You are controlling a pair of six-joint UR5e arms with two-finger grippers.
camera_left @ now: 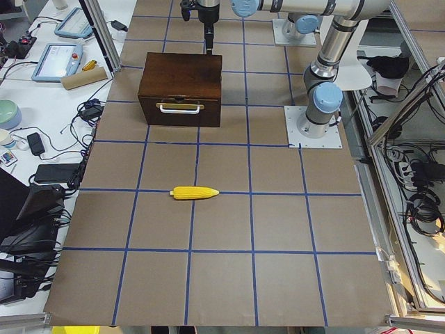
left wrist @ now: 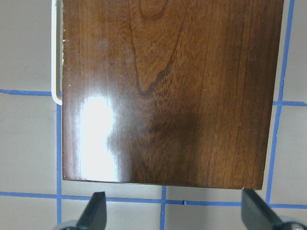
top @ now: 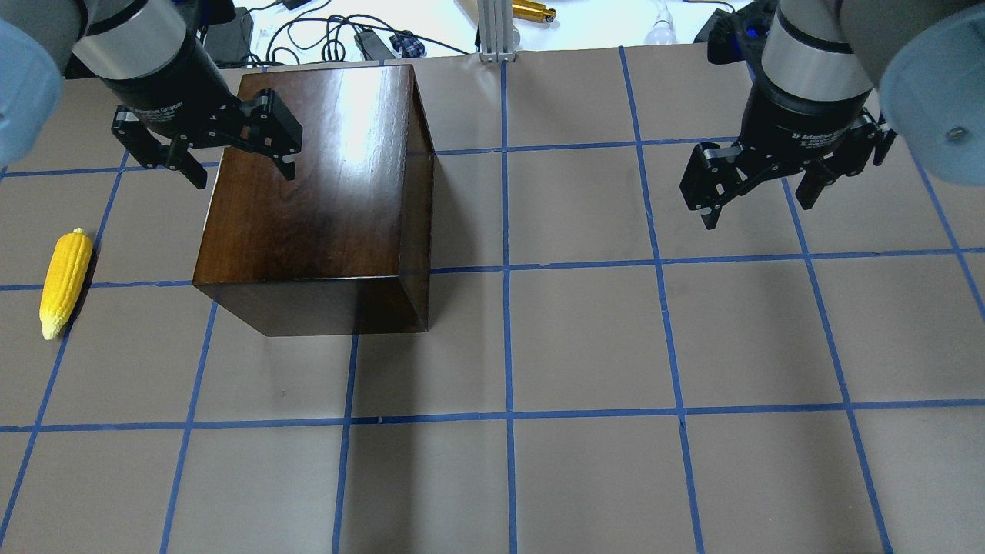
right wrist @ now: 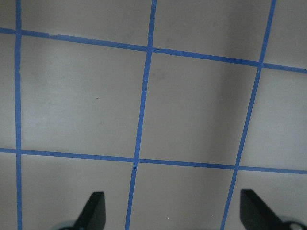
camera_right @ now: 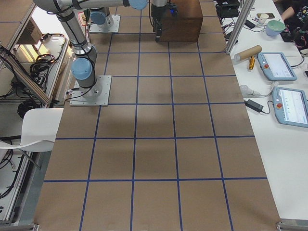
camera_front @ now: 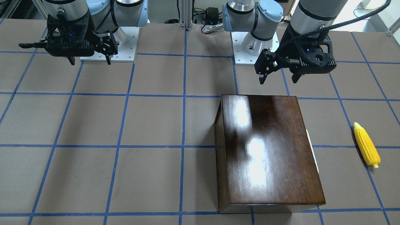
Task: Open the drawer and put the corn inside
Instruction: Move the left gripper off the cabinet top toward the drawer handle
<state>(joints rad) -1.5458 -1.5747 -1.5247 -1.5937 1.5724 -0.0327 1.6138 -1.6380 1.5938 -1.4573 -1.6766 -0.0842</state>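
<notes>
Left claw (top: 242, 175) wide | right claw (top: 758, 211) wide | corn (top: 65, 285): 1 | drawer (camera_left: 174, 118): 1, closed

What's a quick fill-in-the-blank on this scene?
1. The drawer of the box is ___.
2. The corn lies on the table, on the box's ___ side (robot's own).
3. The left hand and the right hand are both ___ and empty.
Missing words: closed; left; open.

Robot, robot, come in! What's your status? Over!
Both open, empty: left hand raised by the box, right hand over the table. The drawer shut; corn lies out front, apart. Nothing seen blocking the pull.
</notes>
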